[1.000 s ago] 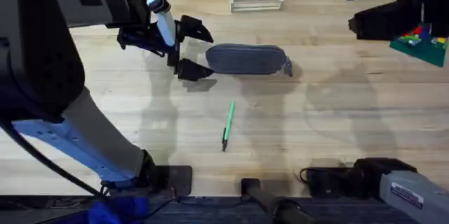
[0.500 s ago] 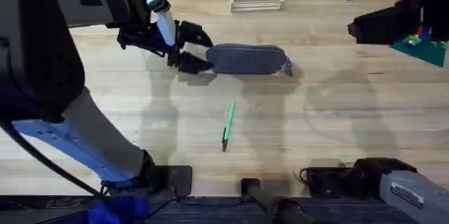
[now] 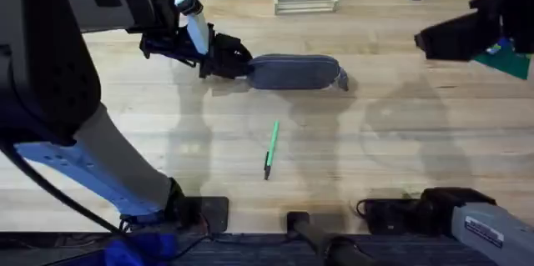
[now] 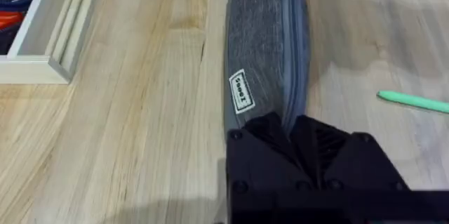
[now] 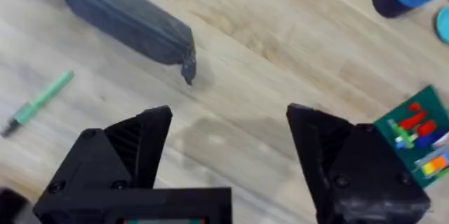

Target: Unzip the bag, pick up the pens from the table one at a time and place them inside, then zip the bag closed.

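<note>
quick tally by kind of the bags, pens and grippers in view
bag: 1
green pen: 1
grippers: 2, left gripper shut on the bag's end, right gripper open
total: 4

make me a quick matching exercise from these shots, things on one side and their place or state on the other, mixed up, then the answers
Things:
1. bag
2. pen
3. left gripper
4. right gripper

States:
A. open, holding nothing
B. lying loose on the table, green
C. shut on one end of the bag
D. zipped, pull tab at the end away from the left gripper

Pairs: 1-D, 2-B, 3-C, 4-A
</note>
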Available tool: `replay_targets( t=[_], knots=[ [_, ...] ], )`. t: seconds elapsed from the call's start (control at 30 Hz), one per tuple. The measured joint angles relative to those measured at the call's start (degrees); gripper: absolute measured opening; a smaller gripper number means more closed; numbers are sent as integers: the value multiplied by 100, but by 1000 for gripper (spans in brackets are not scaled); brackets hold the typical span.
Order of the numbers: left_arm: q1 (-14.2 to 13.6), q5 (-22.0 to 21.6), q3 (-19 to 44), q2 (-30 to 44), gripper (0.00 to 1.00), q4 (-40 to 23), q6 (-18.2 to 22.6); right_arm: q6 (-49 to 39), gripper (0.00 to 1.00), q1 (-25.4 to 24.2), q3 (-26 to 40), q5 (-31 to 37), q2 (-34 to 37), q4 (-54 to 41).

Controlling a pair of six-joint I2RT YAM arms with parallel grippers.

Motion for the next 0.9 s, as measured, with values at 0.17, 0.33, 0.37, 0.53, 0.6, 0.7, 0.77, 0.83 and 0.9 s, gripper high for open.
replay_targets(
  t=[0.17,0.33,0.37,0.53,0.6,0.7,0.77,0.83,0.9],
  knots=[
    [0,0,0,0,45,1,2,-835,997,0,2,-3,-2,-222],
    [0,0,0,0,44,0,1,-1592,997,0,2,-468,0,-542],
    [0,0,0,0,44,0,2,-1642,997,0,2,-535,-2,-574],
    [0,0,0,0,44,0,0,-1824,997,0,-5,-793,-1,-837],
    [0,0,0,0,44,0,0,-1876,997,0,-46,-841,-2,-917],
    [0,0,0,0,44,2,0,-1919,997,0,-231,-920,-2,-950],
    [0,0,0,0,44,1,1,-1983,997,0,-369,-933,-2,-963],
    [0,-2,0,0,44,2,0,-2076,997,0,-491,-944,-6,-967],
    [0,0,0,0,44,0,0,-2208,997,0,-612,-946,-25,-976]
  ],
)
